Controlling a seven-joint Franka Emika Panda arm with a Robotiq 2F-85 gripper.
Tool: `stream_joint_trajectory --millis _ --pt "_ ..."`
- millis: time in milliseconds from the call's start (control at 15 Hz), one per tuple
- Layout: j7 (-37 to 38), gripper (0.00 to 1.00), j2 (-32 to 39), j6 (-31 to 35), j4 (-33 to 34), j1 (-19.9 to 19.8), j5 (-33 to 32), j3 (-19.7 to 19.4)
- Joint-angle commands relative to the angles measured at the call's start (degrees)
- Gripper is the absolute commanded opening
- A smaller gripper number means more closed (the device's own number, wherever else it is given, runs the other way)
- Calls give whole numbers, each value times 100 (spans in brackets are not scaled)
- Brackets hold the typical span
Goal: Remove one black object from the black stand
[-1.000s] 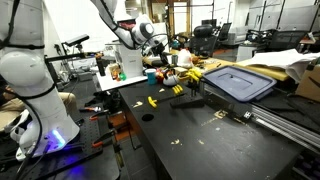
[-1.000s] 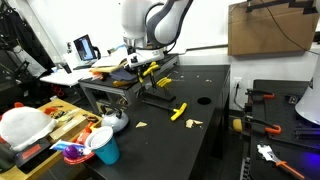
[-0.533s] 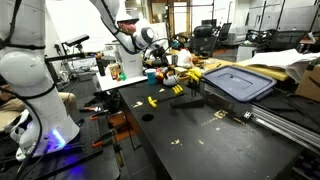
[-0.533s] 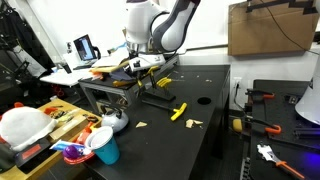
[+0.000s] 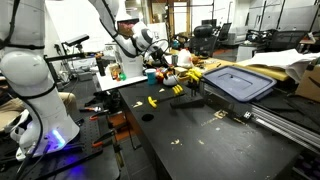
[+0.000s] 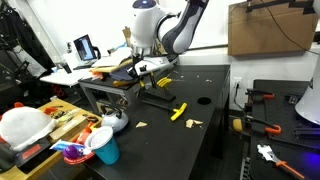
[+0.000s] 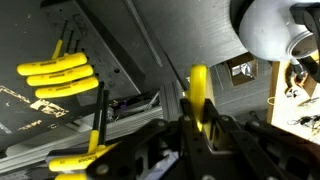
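The claw (image 7: 200, 135) was closed narrowly on an upright yellow-handled tool (image 7: 200, 90), the handle pinched between its dark fingers. Only the wrist view showed this grip clearly. To the left in that view, spare yellow-handled tools (image 7: 55, 75) lay in a row. In an exterior view the black stand (image 6: 168, 93) sat below the arm (image 6: 160, 28). A loose yellow tool (image 6: 179, 111) lay on the bench (image 6: 215, 100) close to the stand. Whether the held tool's shaft was clear of the stand could not be told.
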Motion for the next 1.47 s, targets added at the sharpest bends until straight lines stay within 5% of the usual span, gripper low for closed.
stream_joint_trajectory --millis 0,600,1400 --pt "399 4 -463 4 -419 223 -550 -226" --pt "2621 4 -1213 -132 -1164 659 -3233 -682" --pt "4345 4 -1149 -70 -1244 858 -4779 -367"
